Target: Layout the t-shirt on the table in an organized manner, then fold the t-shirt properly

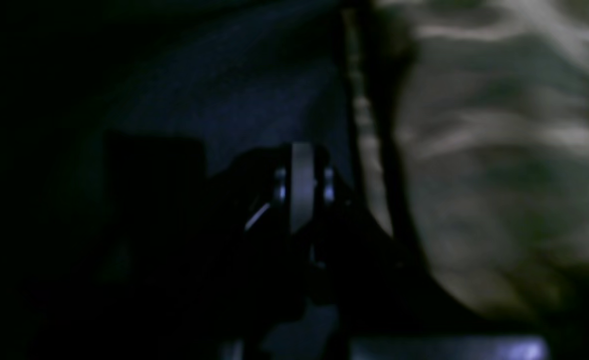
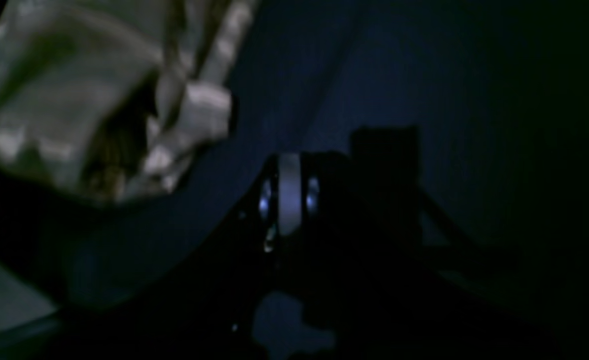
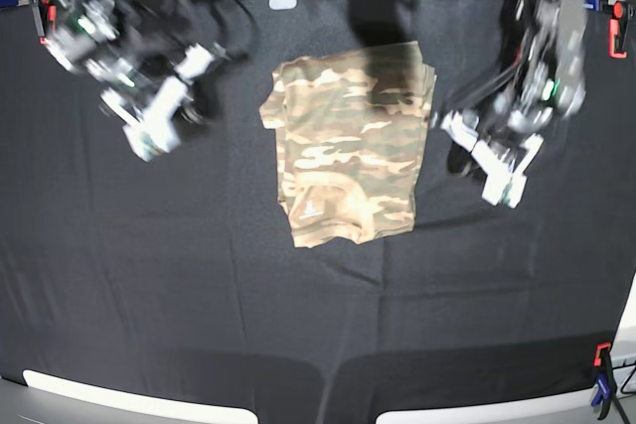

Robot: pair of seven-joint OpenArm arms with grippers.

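The t-shirt (image 3: 350, 141) is found at the middle of the tabletop (image 3: 149, 275), already folded into a compact, roughly rectangular packet, several layers deep. Its far edge is fairly straight; its near edge is uneven, with the near left corner protruding and the left side bulging slightly near the top.

The left end effector (image 3: 494, 168) is held just beside the packet's right edge, raised off the cloth, with nothing gripped. The right end effector (image 3: 157, 118) is held well apart from the packet, on the other side, likewise empty. Both wrist views are dark and blurred; the jaws are judged to be closed together, with no cloth between them. In the left wrist view the t-shirt (image 1: 499, 150) is seen alongside; in the right wrist view its edge (image 2: 74, 100) is seen off to one side.

The folding is judged essentially complete, and the step in hand is taken to be withdrawal or a final tidying. For this to be done well:

- The arms should be lifted clear before being swung away, so that the top layer is not dragged.
- If the near edge is to be squared, only the loose corner should be pinched, and the packet should not be reopened.
- Pressing should be done downward, not sideways.
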